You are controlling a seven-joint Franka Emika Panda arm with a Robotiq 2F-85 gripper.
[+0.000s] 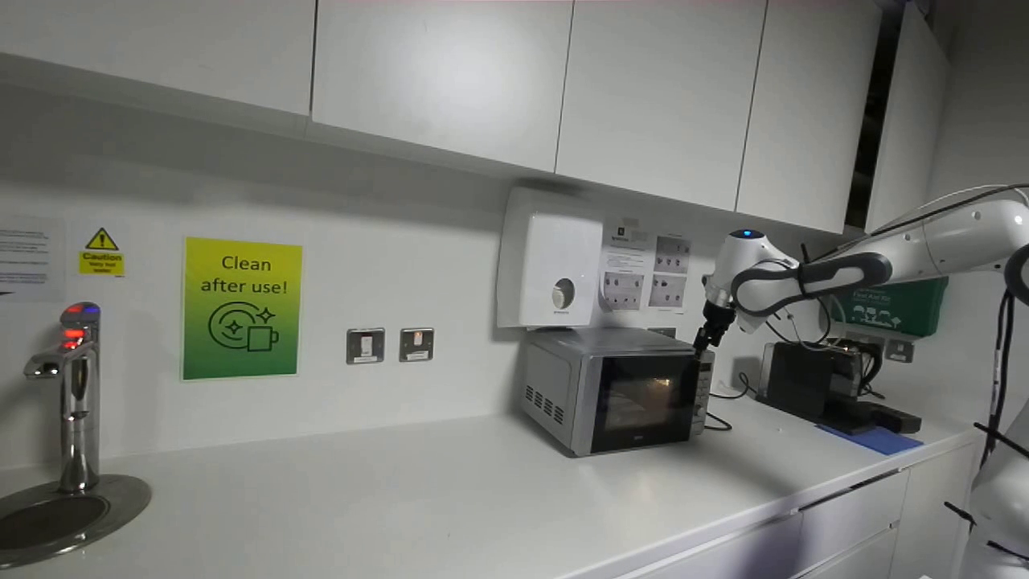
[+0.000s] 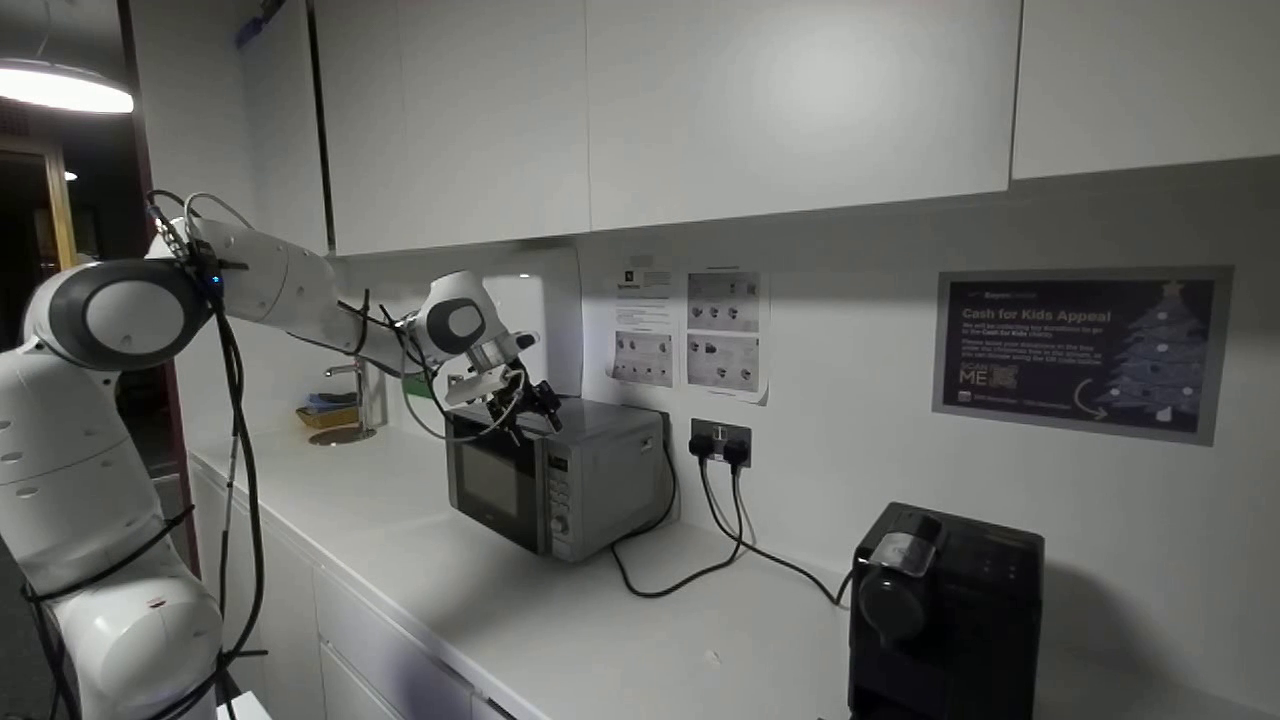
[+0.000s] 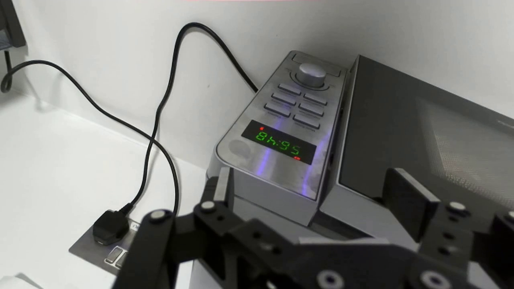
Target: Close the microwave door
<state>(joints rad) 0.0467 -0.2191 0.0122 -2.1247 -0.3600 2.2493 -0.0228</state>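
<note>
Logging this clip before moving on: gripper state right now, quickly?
Gripper: open, jaws wide apart in the wrist view, holding nothing.

In the wrist view, the bottom edge is cutting off the rear of the claw (image 3: 315,186), and the side edge is cropping the microwave door (image 3: 425,132) beyond it. Ahead of the claw, the small print on the control panel (image 3: 287,120) is blurring past reading. In an exterior view, the claw's dark fingertips (image 1: 702,342) are blending into the door's upper corner, leaving contact unclear. Behind the claw, wall sheets (image 2: 643,330) are showing print too small to read.
</note>
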